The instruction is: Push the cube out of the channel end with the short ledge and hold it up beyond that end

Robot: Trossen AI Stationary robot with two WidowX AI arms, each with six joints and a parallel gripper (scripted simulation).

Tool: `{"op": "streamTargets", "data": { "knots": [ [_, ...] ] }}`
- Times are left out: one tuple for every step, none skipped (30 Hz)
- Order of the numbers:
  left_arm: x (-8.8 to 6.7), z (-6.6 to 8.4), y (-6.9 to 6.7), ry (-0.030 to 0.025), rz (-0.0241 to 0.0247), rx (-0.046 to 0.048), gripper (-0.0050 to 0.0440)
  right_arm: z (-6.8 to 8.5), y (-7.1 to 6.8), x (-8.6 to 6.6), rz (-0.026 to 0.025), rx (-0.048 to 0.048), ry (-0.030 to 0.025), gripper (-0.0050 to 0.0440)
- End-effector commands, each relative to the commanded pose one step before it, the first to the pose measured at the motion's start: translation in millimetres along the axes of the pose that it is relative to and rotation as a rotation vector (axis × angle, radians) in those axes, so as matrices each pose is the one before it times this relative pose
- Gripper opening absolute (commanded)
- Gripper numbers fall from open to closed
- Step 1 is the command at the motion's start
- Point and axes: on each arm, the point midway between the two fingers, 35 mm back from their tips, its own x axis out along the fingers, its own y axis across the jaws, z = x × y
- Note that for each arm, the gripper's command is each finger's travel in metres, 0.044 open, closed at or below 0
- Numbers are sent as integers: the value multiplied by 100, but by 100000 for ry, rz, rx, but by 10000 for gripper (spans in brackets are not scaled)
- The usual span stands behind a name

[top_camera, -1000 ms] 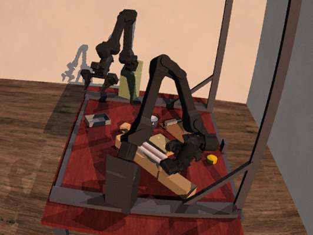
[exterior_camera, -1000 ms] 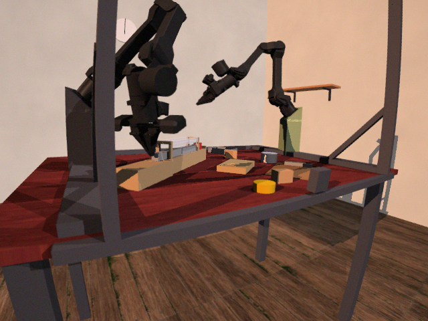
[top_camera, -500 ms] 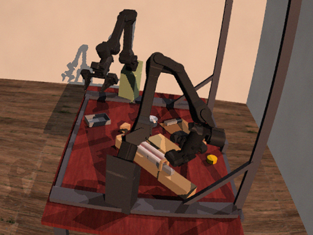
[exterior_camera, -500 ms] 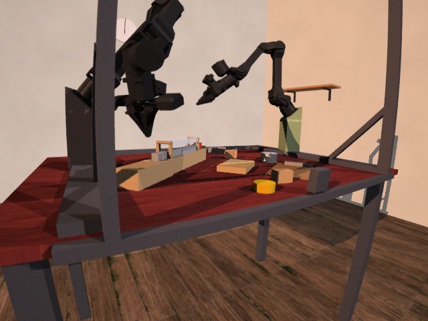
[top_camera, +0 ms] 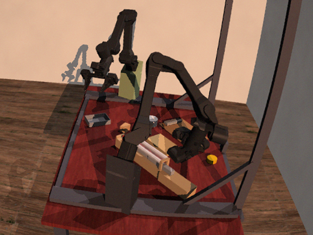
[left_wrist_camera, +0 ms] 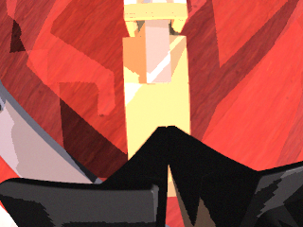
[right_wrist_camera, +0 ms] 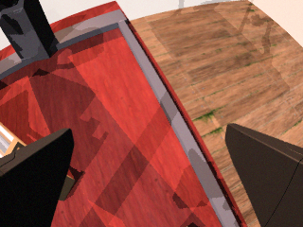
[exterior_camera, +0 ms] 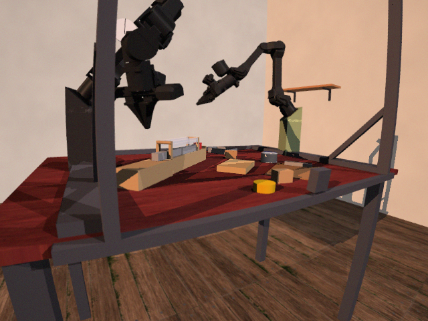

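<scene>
Hovering above the long wooden channel point(top_camera: 177, 183) point(exterior_camera: 179, 166) point(left_wrist_camera: 158, 109), the left gripper point(top_camera: 187, 147) point(exterior_camera: 147, 125) point(left_wrist_camera: 166, 134) appears in the top view on the nearer arm, its fingertips hidden by its own body. The right gripper point(top_camera: 94, 90) point(exterior_camera: 198, 102) point(right_wrist_camera: 150, 135), on the farther arm, hangs with fingers spread wide, well apart from the channel. A grey bar point(top_camera: 168, 169) point(exterior_camera: 159, 156) point(left_wrist_camera: 158, 52) protrudes from beneath the pale roof point(top_camera: 153, 152) point(exterior_camera: 179, 141) onto the channel's long open ledge. A yellow disc point(top_camera: 211, 159) point(exterior_camera: 264, 186) and an open tray point(top_camera: 90, 121) lie apart from it.

Exterior view: the left gripper points down above the channel, fingers together and holding nothing, clear of the bar. At the roof's far end shows a small red block point(exterior_camera: 199, 146), probably the cube, though it is too small and too covered to be certain. It is not raised above the roof. A grey block point(exterior_camera: 318, 179) stands near the table edge.

Left wrist view: the closed fingertips meet in front of the ledge; the bar emerges from the roofed end, its tip apart from them.

Right wrist view: the fingers stand far apart with nothing between them, over the red table point(right_wrist_camera: 137, 123); a corner of the roofed structure shows at the left margin.
</scene>
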Motion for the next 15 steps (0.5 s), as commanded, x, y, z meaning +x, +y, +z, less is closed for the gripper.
{"op": "streamTargets", "data": {
  "knots": [
    [-236,50,-310,297,-907,-1280,0,1102,-24,-348,-147,139,-2965,400],
    [0,0,0,0,0,0,0,0,0,0,0,0,0,400],
    [0,0,0,0,0,0,0,0,0,0,0,0,0,400],
    [0,0,0,0,0,0,0,0,0,0,0,0,0,400],
    [0,0,0,0,0,0,0,0,0,0,0,0,0,400],
    [0,0,0,0,0,0,0,0,0,0,0,0,0,400],
    [0,0,0,0,0,0,0,0,0,0,0,0,0,400],
    [0,0,0,0,0,0,170,0,0,0,0,0,0,400],
    [0,0,0,0,0,0,170,0,0,0,0,0,0,400],
    [0,0,0,0,0,0,170,0,0,0,0,0,0,400],
    [0,0,0,0,0,0,170,0,0,0,0,0,0,400],
    [0,0,0,0,0,0,170,0,0,0,0,0,0,400],
    [0,0,0,0,0,0,170,0,0,0,0,0,0,400],
    [0,0,0,0,0,0,170,0,0,0,0,0,0,400],
    [0,0,0,0,0,0,170,0,0,0,0,0,0,400]
  ]
}}
